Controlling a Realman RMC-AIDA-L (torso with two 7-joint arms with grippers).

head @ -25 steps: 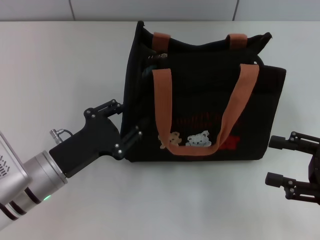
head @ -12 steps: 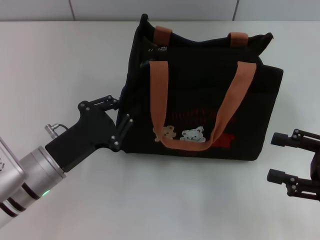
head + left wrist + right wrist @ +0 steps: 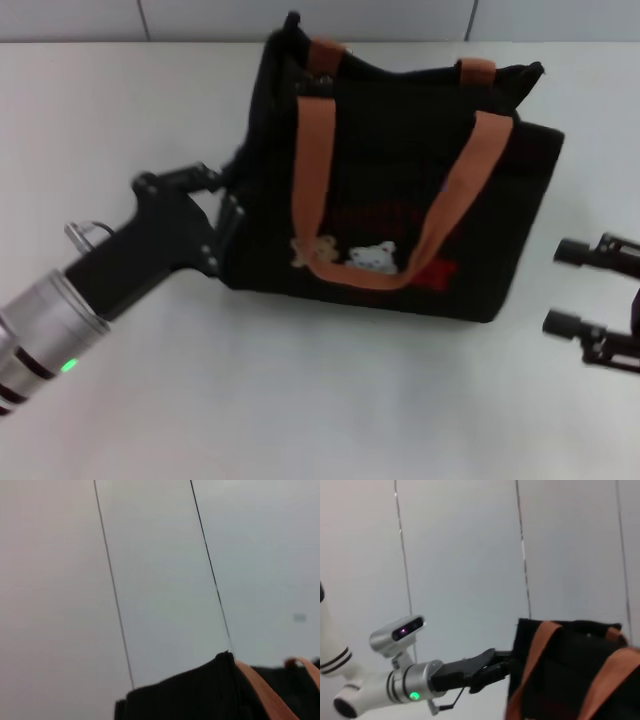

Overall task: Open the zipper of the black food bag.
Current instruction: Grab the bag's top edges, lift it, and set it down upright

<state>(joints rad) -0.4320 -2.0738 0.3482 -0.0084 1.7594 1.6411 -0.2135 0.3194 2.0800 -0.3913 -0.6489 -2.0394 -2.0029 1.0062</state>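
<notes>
Food bag [image 3: 400, 200] upright on table [image 3: 300, 400] — left claw [image 3: 215, 200] against its left side, right claw [image 3: 580, 290] apart, right.

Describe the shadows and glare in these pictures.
Head view: even light, no glare on the table; a faint soft shadow runs along the black food bag base and under the left gripper at its side; the right gripper is moving opposite. Right wrist view: a green status light glows on the left arm. Left wrist view: a plain wall with no cast shadows.
</notes>
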